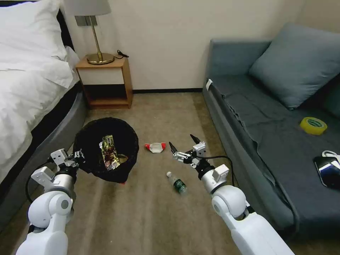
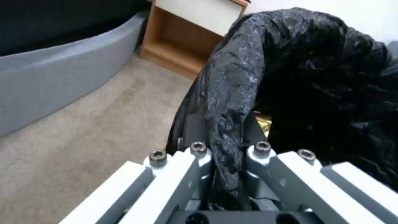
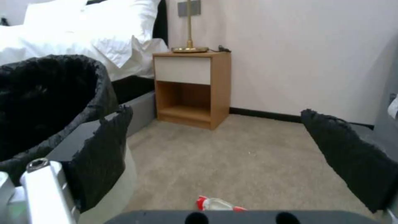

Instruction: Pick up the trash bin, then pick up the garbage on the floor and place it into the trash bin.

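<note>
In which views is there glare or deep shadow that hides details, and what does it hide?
Head view: the black phone reflects pale light; the trash bin is dark inside, yet a gold wrapper shows. Left wrist view: the bin's bag shines grey on its folds. Right wrist view: the bin's inside is black shadow.

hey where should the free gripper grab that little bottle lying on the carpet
Across the middle of the bottle, from above. It lies flat on the carpet, white cap toward the robot's left, so the open right gripper should straddle its labelled body crosswise.
</note>
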